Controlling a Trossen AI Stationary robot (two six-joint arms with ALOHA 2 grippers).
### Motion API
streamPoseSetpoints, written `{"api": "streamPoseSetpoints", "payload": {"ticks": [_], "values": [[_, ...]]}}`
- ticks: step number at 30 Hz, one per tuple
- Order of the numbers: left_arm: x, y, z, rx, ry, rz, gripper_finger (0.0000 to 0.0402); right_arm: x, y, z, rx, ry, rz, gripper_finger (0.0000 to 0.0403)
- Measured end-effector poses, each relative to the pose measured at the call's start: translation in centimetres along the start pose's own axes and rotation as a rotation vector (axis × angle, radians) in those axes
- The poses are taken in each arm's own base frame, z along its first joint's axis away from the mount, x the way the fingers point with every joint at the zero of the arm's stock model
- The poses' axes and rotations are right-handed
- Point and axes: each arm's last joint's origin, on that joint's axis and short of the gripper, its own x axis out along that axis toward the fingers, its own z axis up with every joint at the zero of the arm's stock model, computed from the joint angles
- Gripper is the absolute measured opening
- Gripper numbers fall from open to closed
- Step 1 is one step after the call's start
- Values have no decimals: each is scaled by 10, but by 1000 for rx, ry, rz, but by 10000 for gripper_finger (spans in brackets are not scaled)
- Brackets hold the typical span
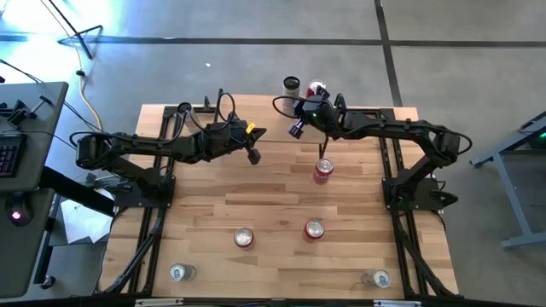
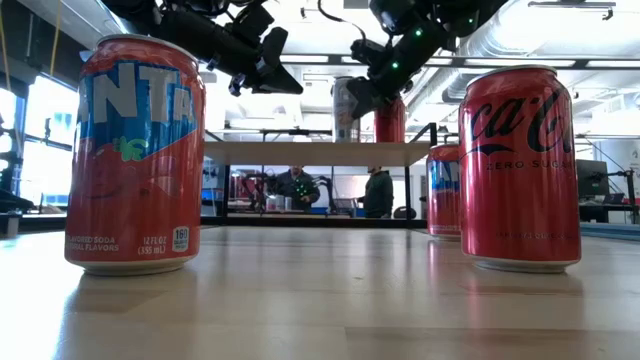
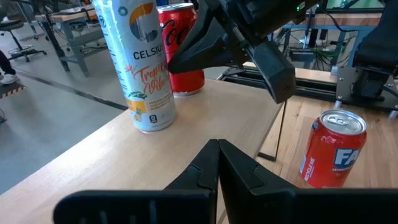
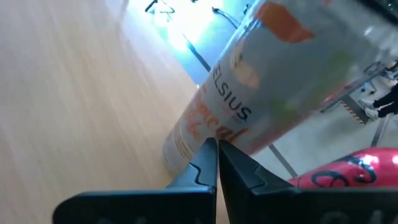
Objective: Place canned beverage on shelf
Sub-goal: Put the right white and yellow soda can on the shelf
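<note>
The shelf (image 2: 315, 152), with a light wooden top on thin black wire legs (image 3: 278, 127), stands at the table's far edge. A tall white Celsius can (image 3: 144, 65) and a red Coca-Cola can (image 3: 185, 53) stand upright on it; both also show in the high view (image 1: 292, 83) (image 1: 317, 88). My right gripper (image 1: 297, 130) is shut and empty, at shelf height just on the near side of the Celsius can (image 4: 261, 93). My left gripper (image 1: 254, 156) is shut and empty, raised above the table to the left of the shelf cans. A red Fanta can (image 1: 322, 170) stands on the table near the shelf. My right gripper's shut fingertips (image 4: 216, 149) point at the lower side of the Celsius can. I cannot tell whether they touch it.
Several more cans stand upright on the table: a Fanta can (image 1: 244, 237) and a Coca-Cola can (image 1: 314, 228) in the middle, and silver-topped cans at the near left (image 1: 177, 272) and the near right (image 1: 380, 278). People (image 2: 295, 185) show far behind the table.
</note>
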Motion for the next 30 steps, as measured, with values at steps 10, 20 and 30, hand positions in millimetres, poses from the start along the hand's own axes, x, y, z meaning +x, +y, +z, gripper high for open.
{"api": "streamPoseSetpoints", "payload": {"ticks": [10,20,30], "values": [[0,0,-1,4,12,2,0,-15,21,6,-17,-32,109,0],[0,0,-1,5,14,2,0,5,4,2,-7,-45,71,0],[0,0,-1,4,14,3,0,1,2,3,-13,-59,128,0]]}}
